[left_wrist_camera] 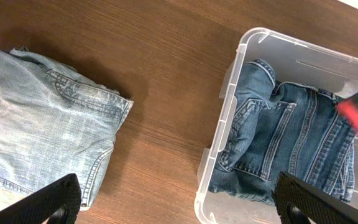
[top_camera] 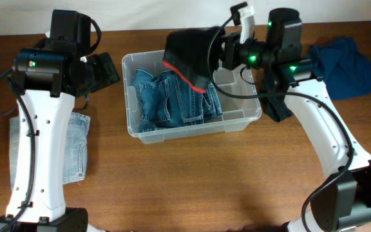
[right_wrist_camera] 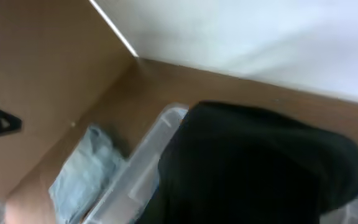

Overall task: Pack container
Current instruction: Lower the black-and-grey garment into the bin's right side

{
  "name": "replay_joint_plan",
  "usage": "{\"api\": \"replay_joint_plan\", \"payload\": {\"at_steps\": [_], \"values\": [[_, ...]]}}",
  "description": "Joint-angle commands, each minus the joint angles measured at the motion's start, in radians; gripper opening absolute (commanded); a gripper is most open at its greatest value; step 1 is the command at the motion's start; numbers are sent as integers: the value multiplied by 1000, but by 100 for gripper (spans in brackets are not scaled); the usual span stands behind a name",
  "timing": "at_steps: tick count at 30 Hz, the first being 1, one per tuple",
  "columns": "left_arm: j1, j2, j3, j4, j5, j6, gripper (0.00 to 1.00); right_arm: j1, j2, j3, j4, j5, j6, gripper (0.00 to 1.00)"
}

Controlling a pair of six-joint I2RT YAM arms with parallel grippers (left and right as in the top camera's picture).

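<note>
Right gripper [top_camera: 216, 50] clamps a limp black garment [top_camera: 187, 51] above the container [top_camera: 243, 120], likely stiff, best held by its rim; left gripper [left_wrist_camera: 180, 202] spread wide.

Brown wood-grain table [left_wrist_camera: 160, 74] spread beneath the left pincer [left_wrist_camera: 176, 194], pale wall [top_camera: 140, 13] beyond it along the far edge, soft even light

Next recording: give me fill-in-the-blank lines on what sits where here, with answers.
The right gripper holds a ____ garment with red trim above the container.
The dark blue jeans lie ____ the container.
The light-wash jeans lie on the table on the ____ arm's side.
The left gripper is ____.
Answers: black; inside; left; open.
</note>
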Motion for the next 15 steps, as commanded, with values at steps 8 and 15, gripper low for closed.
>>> {"api": "replay_joint_plan", "payload": {"at_steps": [8, 15], "values": [[4, 4, -2, 0, -1, 10, 99, -3, 60, 18, -138, 78, -88, 4], [4, 4, -2, 0, 0, 10, 99, -6, 74, 18, -163, 124, -83, 4]]}}
